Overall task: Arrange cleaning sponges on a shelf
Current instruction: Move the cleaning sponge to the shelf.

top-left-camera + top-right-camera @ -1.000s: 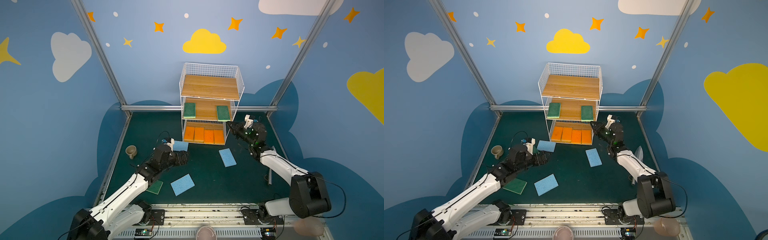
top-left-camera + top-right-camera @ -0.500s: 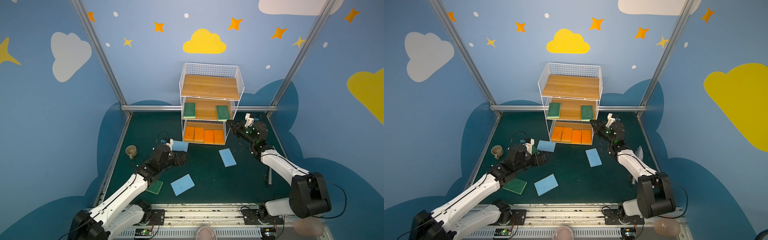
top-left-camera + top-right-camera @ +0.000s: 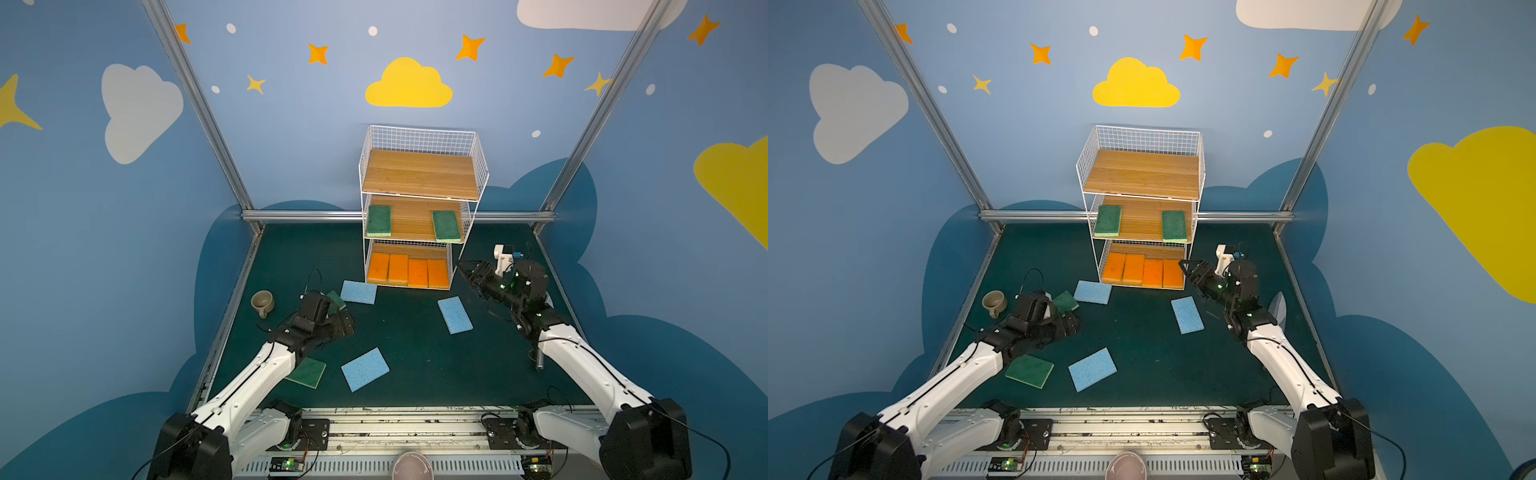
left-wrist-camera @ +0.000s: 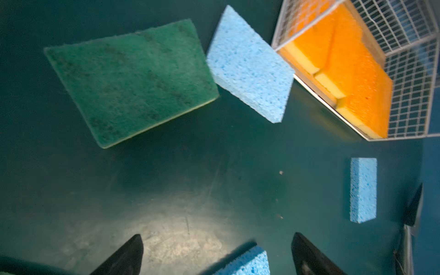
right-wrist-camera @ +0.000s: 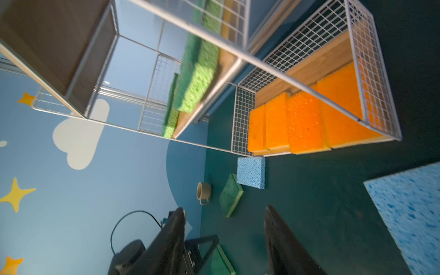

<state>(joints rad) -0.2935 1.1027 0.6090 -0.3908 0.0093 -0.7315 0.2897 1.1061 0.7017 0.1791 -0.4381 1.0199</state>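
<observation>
The shelf (image 3: 419, 172) stands at the back, its top tier bare. Two green sponges (image 3: 379, 220) (image 3: 446, 225) lie on the middle tier, and several orange sponges (image 3: 409, 270) fill the bottom one. On the mat lie three blue sponges (image 3: 358, 291) (image 3: 455, 314) (image 3: 365, 369) and two green ones (image 3: 336, 300) (image 3: 306, 372). My left gripper (image 4: 217, 240) is open low over the mat, with a corner of a blue sponge (image 4: 247, 262) below it, untouched. My right gripper (image 5: 223, 214) is open and empty beside the shelf's lower right corner (image 3: 463, 268).
A beige cup (image 3: 262, 302) sits near the mat's left edge. A knife-like utensil (image 3: 539, 359) lies on the mat by the right arm. Blue walls and aluminium posts close in the mat on three sides.
My right gripper has opened and drawn back and down from the shelf's middle tier. The left gripper has pulled back a little toward the near side, uncovering more of the green sponge by the blue one.
</observation>
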